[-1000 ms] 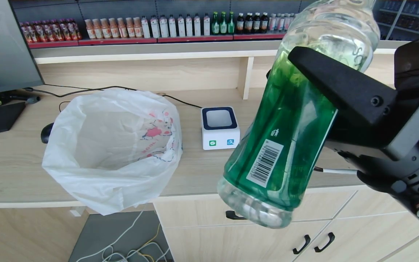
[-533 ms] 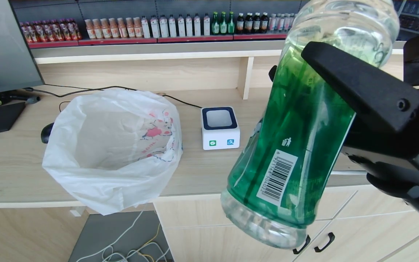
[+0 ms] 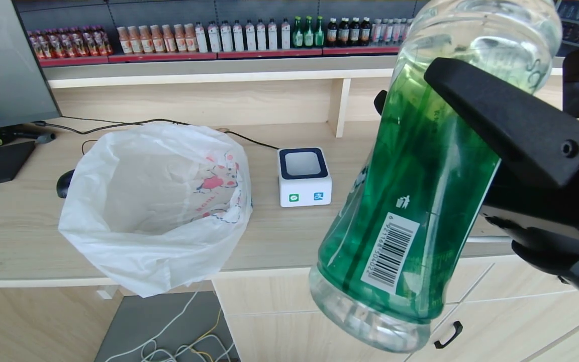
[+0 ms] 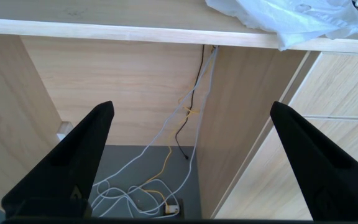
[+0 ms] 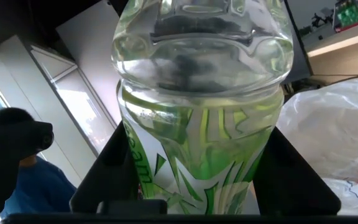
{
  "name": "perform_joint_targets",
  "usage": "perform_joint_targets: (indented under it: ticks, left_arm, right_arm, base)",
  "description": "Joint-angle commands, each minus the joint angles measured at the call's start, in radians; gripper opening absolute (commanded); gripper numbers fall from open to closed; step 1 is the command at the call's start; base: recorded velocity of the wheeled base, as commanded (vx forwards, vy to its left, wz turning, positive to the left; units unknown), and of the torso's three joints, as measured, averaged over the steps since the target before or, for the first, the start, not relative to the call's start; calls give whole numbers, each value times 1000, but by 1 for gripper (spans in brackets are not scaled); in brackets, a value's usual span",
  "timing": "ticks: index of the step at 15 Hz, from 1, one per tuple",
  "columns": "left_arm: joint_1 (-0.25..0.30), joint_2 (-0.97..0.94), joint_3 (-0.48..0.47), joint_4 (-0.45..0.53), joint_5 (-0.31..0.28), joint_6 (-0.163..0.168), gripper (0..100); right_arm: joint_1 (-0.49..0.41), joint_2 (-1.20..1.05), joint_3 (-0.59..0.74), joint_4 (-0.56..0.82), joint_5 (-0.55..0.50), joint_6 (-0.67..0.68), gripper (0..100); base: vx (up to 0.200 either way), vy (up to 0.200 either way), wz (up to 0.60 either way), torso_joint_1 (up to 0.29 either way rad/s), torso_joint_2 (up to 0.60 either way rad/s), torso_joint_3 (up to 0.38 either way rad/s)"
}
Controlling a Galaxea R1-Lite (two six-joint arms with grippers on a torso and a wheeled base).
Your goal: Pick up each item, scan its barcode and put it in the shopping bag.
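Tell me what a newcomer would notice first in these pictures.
The big green-labelled bottle dominates the right foreground, tilted, clamped in the right pincer, its barcode facing the head camera. On the wooden counter behind it, a white shopping bag stands open at left, with the small white scanner just beside it.

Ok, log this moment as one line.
right gripper: shut on bottle, tilted, barcode toward head camera | left gripper: open, low before counter | bag: open on counter beside scanner
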Motion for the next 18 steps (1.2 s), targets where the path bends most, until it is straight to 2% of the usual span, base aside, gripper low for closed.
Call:
perform_joint_targets:
  ticks: [1, 6, 11, 13, 14, 15, 17, 18]
  left_arm:
    - [0, 0, 0, 0, 0, 0, 100]
    - [0, 0, 0, 0, 0, 0, 100]
    - [0, 0, 0, 0, 0, 0, 100]
    - [0, 0, 0, 0, 0, 0, 100]
    - [0, 0, 0, 0, 0, 0, 100]
    - [0, 0, 0, 0, 0, 0, 100]
    - [0, 0, 0, 0, 0, 0, 100]
    - [0, 0, 0, 0, 0, 0, 100]
  right_arm:
    - [0, 0, 0, -1, 7, 0, 0]
    - [0, 6, -6, -1, 18, -20, 0]
    - [-1, 29, 4, -1, 115, -154, 0]
    - [-3, 56, 15, -1, 109, -263, 0]
    - [-7, 78, 46, -1, 104, -387, 0]
    - [-7, 84, 55, -1, 93, -433, 0]
    - [0, 102, 77, -1, -19, -605, 0]
    - [37, 98, 78, -1, -111, -675, 0]
  base:
    - [0, 0, 0, 0, 0, 0]
    - [0, 0, 0, 0, 0, 0]
    - [0, 0, 0, 0, 0, 0]
    - [0, 0, 0, 0, 0, 0]
    - [0, 0, 0, 0, 0, 0]
    - [0, 0, 0, 0, 0, 0]
    - [0, 0, 0, 0, 0, 0]
    - [0, 0, 0, 0, 0, 0]
